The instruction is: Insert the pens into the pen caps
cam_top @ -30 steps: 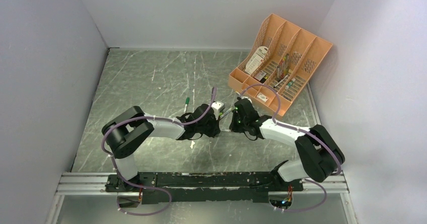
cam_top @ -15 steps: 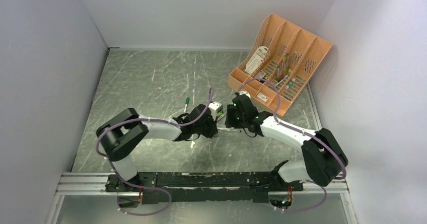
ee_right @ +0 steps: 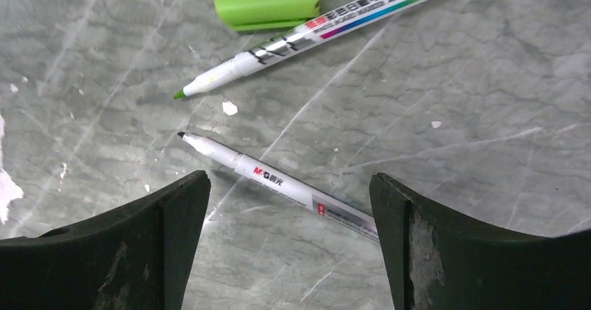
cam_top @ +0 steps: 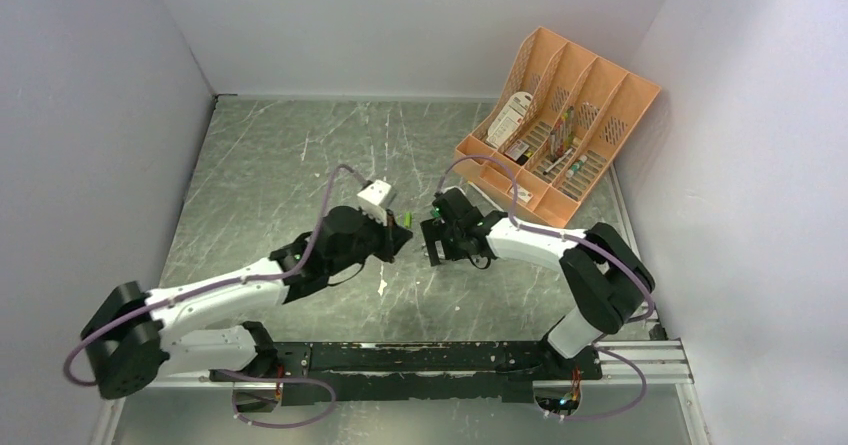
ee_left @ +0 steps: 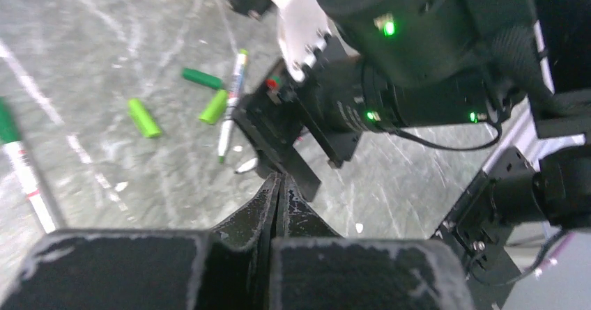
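In the right wrist view a white pen (ee_right: 279, 180) with a dark tip lies flat on the table between the wide-open fingers of my right gripper (ee_right: 289, 205), touching neither finger. Beyond it lies a second pen (ee_right: 317, 26) with a green tip, beside a bright green cap (ee_right: 266, 8). The left wrist view shows that green-tipped pen (ee_left: 231, 101), two light green caps (ee_left: 144, 118) (ee_left: 213, 106), a darker green one (ee_left: 202, 79), and a capped pen (ee_left: 22, 164) at the left edge. My left gripper (ee_left: 279, 184) is shut with nothing in it, raised well above the right gripper (cam_top: 430, 241).
An orange organizer (cam_top: 560, 115) with mixed stationery stands at the back right against the wall. White walls close in the table on the left, back and right. The arms' rail (cam_top: 400, 357) runs along the near edge.
The right gripper has opened around the dark-tipped pen, which lies on the table. The left arm has risen well above the table; both wrists shifted slightly left.
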